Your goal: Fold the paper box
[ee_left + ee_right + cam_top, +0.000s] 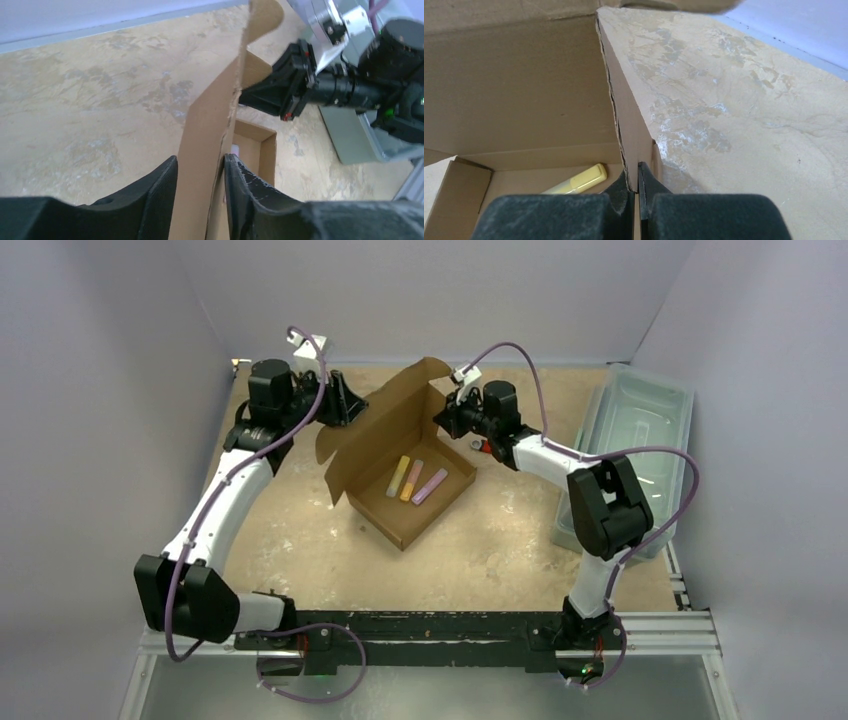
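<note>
The brown paper box (393, 420) stands open mid-table, lid raised toward the back, with three highlighters (412, 480) on its floor. My left gripper (350, 403) is at the lid's left side flap. In the left wrist view, its jaws (200, 166) stand apart with the flap (210, 125) between them, open. My right gripper (444, 420) is at the box's right side. In the right wrist view it (638, 174) is shut on the thin edge of the cardboard side wall (631, 125), and a yellow highlighter (580, 181) lies just inside.
A translucent grey-green plastic bin (640, 425) sits at the right edge of the table, behind my right arm. A small red and silver object (483, 446) lies by the right wrist. Grey walls enclose the table on three sides.
</note>
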{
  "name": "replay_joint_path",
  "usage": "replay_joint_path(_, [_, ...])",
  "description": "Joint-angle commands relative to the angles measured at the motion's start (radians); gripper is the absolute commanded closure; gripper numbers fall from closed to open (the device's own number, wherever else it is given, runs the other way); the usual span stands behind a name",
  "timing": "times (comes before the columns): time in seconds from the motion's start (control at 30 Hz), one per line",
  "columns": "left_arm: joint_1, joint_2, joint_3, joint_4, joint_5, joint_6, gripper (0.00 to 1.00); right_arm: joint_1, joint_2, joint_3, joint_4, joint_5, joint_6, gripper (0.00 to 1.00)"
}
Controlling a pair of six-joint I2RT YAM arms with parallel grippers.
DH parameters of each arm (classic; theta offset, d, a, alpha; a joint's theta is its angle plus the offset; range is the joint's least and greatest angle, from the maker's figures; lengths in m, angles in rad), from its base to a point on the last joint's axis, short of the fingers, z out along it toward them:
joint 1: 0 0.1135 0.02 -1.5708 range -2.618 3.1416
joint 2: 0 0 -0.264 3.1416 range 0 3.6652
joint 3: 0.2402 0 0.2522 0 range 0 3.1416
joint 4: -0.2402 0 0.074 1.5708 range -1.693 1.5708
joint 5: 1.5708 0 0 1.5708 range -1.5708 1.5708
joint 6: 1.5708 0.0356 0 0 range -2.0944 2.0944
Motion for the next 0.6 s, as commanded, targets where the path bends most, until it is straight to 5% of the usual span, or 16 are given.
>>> replay_joint_path(0.0, [0.006,-0.1,-0.004,-0.008,-0.206,-0.074,0.58,-0.001,-0.044,-0.018,0.017,0.051,0.033,1.0])
replay_joint_path(0.23, [0.064,-0.252,-0.005,-0.127,-0.409,-0.124,0.4,-0.003,-0.051,-0.03,0.017,0.067,0.006,1.0])
replay_joint_path(0.43, [0.07,-0.381,-0.061,-0.273,-0.735,-0.121,0.36,-0.013,-0.071,-0.051,0.02,0.076,-0.017,1.0])
replay_joint_path(0.57, [0.076,-0.412,-0.157,-0.305,-0.748,-0.179,0.42,-0.021,-0.083,-0.059,0.019,0.089,-0.013,1.0])
